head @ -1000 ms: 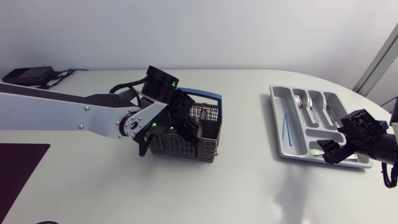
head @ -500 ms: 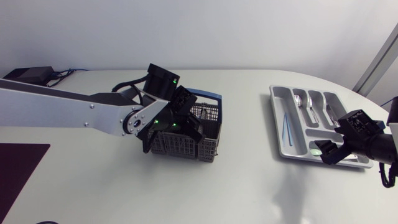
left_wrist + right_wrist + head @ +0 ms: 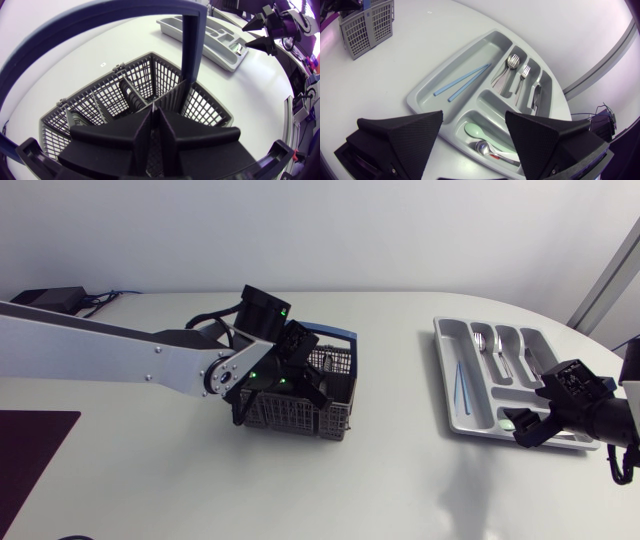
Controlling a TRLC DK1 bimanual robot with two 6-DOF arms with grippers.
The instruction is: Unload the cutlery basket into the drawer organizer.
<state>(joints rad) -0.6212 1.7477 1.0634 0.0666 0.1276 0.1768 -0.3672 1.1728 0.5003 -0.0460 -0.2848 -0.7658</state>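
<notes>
The grey mesh cutlery basket [image 3: 325, 408] with its blue handle [image 3: 192, 45] stands left of the table's middle. My left gripper [image 3: 300, 383] is just above it. In the left wrist view its fingers [image 3: 115, 142] stand almost together over a divider, with only a thin slit between them [image 3: 155, 134]. I see no cutlery there. The grey drawer organizer [image 3: 448, 395] lies at the right. It holds blue chopsticks [image 3: 462, 80], spoons [image 3: 510, 62], forks [image 3: 524, 72], knives [image 3: 537, 95] and a green spoon [image 3: 482, 132]. My right gripper [image 3: 522, 426] hovers open and empty over the organizer's near end [image 3: 474, 120].
A black box with cables [image 3: 45, 302] sits at the table's far left corner. A dark mat [image 3: 25, 450] lies at the near left edge. Bare tabletop separates the basket from the organizer [image 3: 200, 30].
The left gripper's fingers have closed together just above the basket, and the arm has shifted slightly. The right gripper has drifted a little lower over the organizer's near end, still open.
</notes>
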